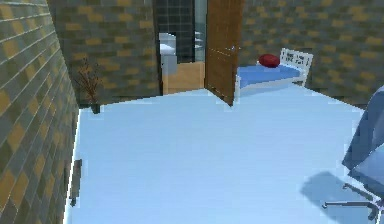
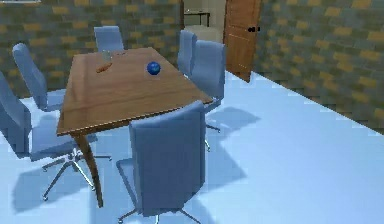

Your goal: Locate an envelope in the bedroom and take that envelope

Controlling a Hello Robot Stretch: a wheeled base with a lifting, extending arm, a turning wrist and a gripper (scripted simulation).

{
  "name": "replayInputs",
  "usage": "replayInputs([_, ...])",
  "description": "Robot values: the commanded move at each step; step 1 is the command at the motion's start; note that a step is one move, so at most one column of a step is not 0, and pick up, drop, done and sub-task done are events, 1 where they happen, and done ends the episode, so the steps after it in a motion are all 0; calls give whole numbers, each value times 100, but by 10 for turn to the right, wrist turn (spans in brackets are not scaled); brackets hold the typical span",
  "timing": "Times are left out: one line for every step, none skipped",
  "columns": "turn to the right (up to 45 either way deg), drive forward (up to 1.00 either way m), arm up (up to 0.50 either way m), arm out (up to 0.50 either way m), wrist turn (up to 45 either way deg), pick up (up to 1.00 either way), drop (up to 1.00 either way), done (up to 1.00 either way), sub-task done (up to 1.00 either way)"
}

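Wooden table [image 2: 130, 100] carries a blue ball [image 2: 153, 68] and, at the ball's nine o'clock, a tan thing [image 2: 105, 66]: approach slowly and check it. Hand's state: cannot tell.

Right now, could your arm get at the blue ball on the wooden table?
Probably not from here: the blue ball lies far across the wooden table, and a blue chair at the near edge stands in the way.

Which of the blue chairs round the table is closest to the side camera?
The chair at the table's near end, backrest toward us; the others stand farther up.
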Motion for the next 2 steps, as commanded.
replayInputs([0, 100, 0, 0, 0, 0, 0, 0, 0])
replayInputs([0, 100, 0, 0, 0, 0, 0, 0, 0])
